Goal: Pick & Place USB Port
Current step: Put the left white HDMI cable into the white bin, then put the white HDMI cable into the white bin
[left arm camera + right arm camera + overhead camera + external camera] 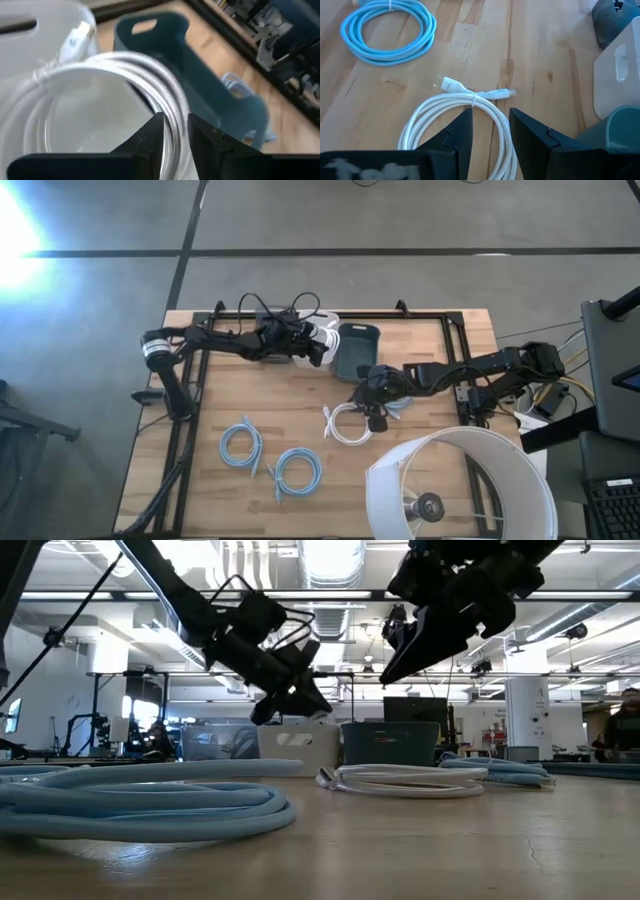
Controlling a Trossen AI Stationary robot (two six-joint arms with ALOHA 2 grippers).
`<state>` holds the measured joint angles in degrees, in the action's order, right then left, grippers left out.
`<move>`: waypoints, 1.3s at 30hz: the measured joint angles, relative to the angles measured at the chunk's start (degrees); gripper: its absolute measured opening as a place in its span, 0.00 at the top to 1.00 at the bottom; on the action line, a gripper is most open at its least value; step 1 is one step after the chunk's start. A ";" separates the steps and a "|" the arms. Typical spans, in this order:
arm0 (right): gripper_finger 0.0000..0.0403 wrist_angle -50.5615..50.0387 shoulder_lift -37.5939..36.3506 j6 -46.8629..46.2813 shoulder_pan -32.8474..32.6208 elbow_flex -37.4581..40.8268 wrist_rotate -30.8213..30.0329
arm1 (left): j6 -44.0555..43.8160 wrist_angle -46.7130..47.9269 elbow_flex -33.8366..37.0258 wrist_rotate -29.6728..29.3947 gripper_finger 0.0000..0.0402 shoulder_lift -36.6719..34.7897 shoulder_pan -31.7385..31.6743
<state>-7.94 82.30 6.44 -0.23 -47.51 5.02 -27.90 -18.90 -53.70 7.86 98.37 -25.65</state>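
Glossy white coiled cable (470, 127), seemingly plastic-sheathed

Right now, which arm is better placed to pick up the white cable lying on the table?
The right arm. Its claw hangs open directly above the white coiled cable, while the left claw is over the white bin, with another white cable between its fingers.

We look down on a light wooden table (420, 370) standing on a grey floor (400, 220) crossed by dark lines. Two coils of pale blue cable (241, 444) (298, 470) lie flat side by side, close but apart, near the table's front edge. A big white lampshade (500, 455) sits at the front right corner. A dark keyboard (612, 500) shows at the right edge.
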 joint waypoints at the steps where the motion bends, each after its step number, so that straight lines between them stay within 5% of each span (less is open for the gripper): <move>1: 0.69 -0.01 -0.02 0.03 0.00 0.07 0.00 | 0.00 -0.02 -0.25 0.09 0.77 -0.51 -0.02; 14: 0.70 -0.22 0.00 0.00 0.00 1.32 0.00 | 4.97 6.85 -0.50 1.09 0.77 -12.08 -0.10; 20: 0.69 -0.18 0.00 -0.28 0.00 1.45 0.02 | 5.09 12.82 -0.45 1.05 0.77 -12.50 1.08; 39: 0.59 4.22 1.43 -2.12 -0.02 2.10 -0.68 | 5.33 11.97 -0.41 1.08 0.77 -12.29 14.87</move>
<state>-3.72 83.74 4.32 -0.25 -45.42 4.34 -22.57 -6.92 -54.11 8.94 86.08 -10.79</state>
